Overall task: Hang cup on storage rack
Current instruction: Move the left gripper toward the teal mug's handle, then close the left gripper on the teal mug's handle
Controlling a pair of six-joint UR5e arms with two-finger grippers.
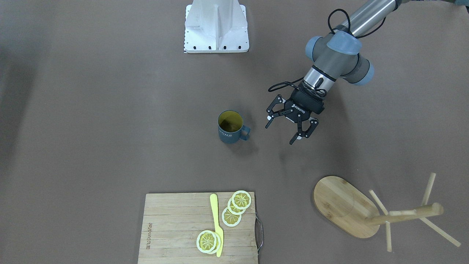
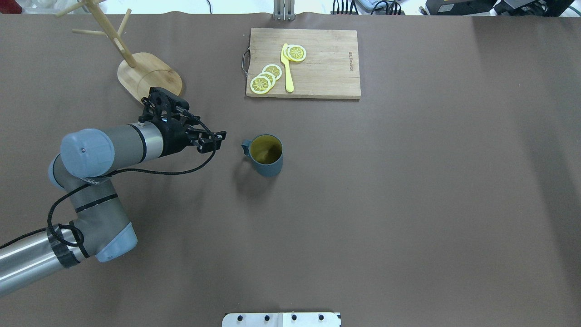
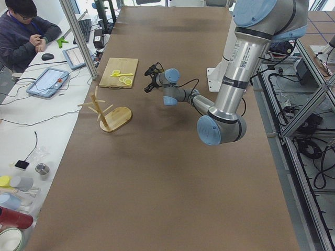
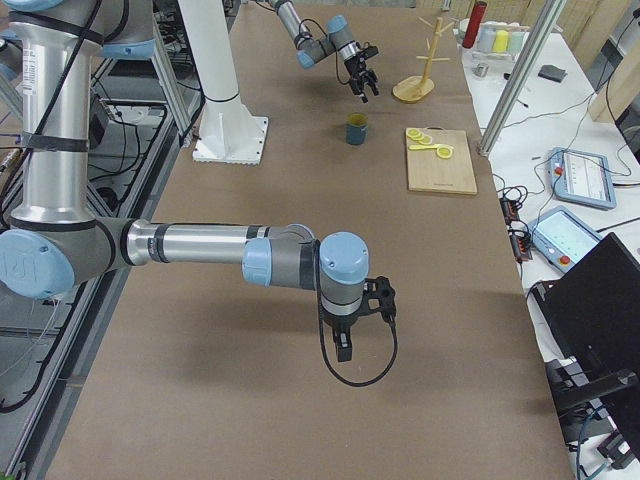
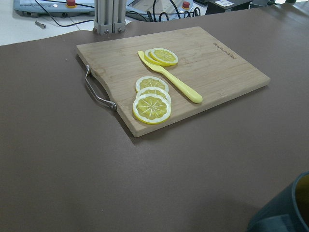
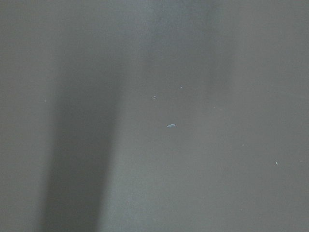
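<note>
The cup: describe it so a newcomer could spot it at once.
On the brown table, look robot-side of the bamboo cutting board, near the middle. The cup stands upright alone: dark blue-grey, mustard-yellow inside, its loop handle facing the open left hand.

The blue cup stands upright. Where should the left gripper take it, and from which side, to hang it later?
Probably the rim wall of the cup, from above: one jaw inside, one outside, on the side away from the handle. It stands upright, mouth open, and the handle loop, facing the open left gripper, must stay free for the storage rack.
</note>
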